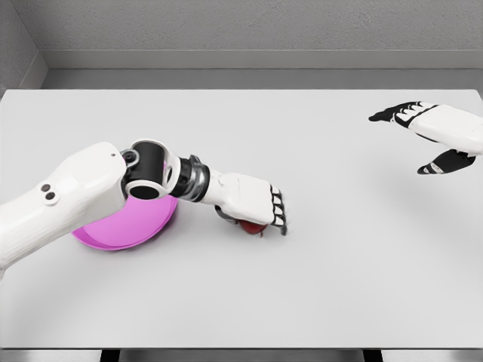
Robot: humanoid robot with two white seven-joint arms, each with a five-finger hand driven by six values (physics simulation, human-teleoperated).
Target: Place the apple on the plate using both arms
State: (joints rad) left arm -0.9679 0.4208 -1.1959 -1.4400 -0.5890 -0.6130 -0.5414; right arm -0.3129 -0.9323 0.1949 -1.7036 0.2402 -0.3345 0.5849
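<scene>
On the pale grey worktop (317, 286), the left arm reaches in from the lower left, its white forearm crossing over the pink plate (128, 226) and hiding most of it. The wrist is bent so that the left hand (253, 204) lies palm down, low over the surface, just to the right of the plate's rim. Its fingers (278, 211) are curled downward over the apple (250, 225), of which only a sliver of dark red shows under the palm; the hand covers and appears to clasp it, though how firmly cannot be told. The apple sits on the worktop beside the plate, not on it. Well apart, at the right edge, the right hand (434, 136) hangs above the surface with its palm turned inward, fingers stretched toward the left and thumb spread below them, holding nothing. Its arm runs out of the picture to the right.
</scene>
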